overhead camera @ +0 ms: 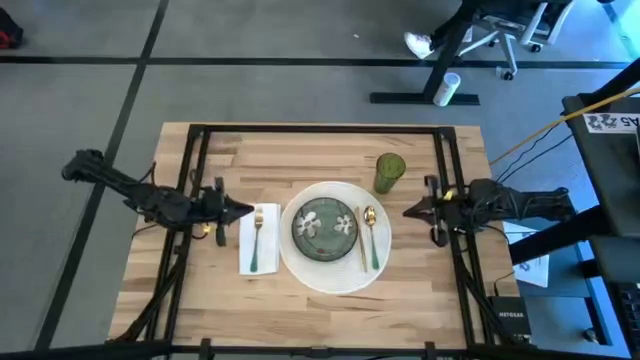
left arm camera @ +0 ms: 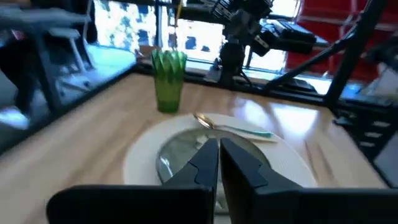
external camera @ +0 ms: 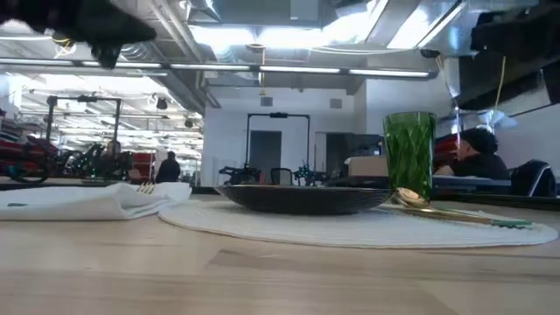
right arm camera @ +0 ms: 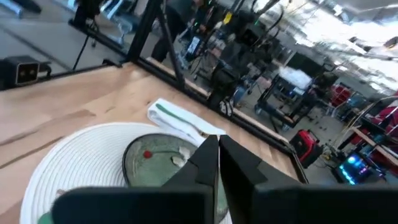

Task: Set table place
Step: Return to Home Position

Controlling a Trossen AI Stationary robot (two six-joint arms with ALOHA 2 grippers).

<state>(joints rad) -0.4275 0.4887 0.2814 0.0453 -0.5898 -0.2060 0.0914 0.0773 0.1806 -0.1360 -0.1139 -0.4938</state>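
Pale wooden table (overhead camera: 300,150) in bright workshop (external camera: 262,114); left claw (overhead camera: 247,209), right claw (overhead camera: 407,210), each pressed together.

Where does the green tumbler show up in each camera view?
High view: green tumbler stands right of centre, just off the white placemat.
Low view: right of centre, behind the plate.
Left wrist view: across the plate, beyond the spoon.
Right wrist view: not in it.
Shared landmark: the white placemat.

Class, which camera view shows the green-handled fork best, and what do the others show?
The high view: the fork lies whole on the napkin. The low view shows its gold tines and a bit of its green handle; the right wrist view, its green handle; the left wrist view, nothing.
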